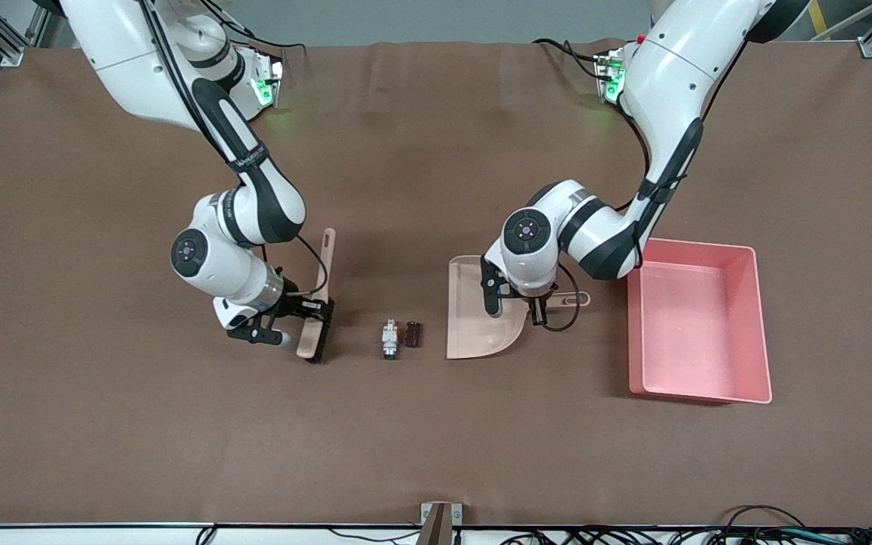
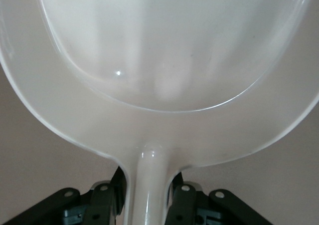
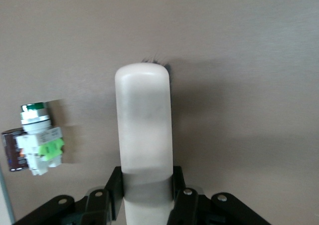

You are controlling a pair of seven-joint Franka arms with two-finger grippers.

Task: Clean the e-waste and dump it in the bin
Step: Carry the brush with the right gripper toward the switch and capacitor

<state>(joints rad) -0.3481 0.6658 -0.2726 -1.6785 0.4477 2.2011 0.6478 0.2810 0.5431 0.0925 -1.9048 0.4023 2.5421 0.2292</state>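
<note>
Fingers (image 3: 112,197) pinching brush (image 1: 317,322), arm lettering seemingly unreadable, dustpan (image 1: 474,325) gripped.

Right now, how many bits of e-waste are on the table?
2. A white-and-silver part and a dark cylinder lie side by side, touching or nearly so, between the brush and the dustpan. None seem hidden.

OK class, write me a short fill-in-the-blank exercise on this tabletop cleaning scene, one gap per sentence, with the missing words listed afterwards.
1. The right gripper is shut on the ____.
2. The left gripper grips the dustpan by its ____.
3. The two pieces of e-waste lie between the brush and the ____.
4. The pink bin stands toward the ____ arm's end of the table.

Missing words: brush; handle; dustpan; left
</note>
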